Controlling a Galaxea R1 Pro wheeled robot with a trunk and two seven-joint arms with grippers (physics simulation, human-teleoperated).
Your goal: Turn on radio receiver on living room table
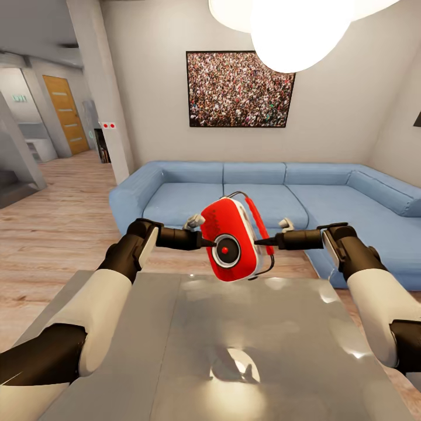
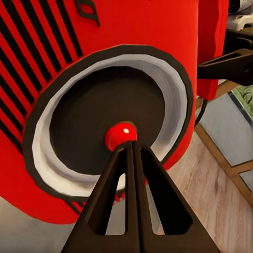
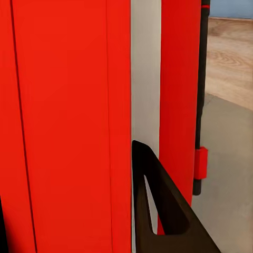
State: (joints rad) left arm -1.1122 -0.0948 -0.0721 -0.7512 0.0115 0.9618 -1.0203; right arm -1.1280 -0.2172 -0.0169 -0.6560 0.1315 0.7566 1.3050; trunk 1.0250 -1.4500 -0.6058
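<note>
The radio receiver (image 1: pixel 233 238) hangs above the table's (image 1: pixel 146 351) far edge, pinched at its side by the right gripper (image 1: pixel 261 240). The left gripper (image 2: pixel 128 146), fingers together, points just short of the red dial. It looks light, rigid and glossy, so likely slippery.

arms: white shells, black joints | wrists: grey fittings | jaws: black, triangular cut-outs

The right tool (image 1: pixel 259 240) disappears behind the radio receiver (image 1: pixel 232 247), so its grip is hidden; the pendant lamp (image 1: pixel 292 29) runs off the top edge.
</note>
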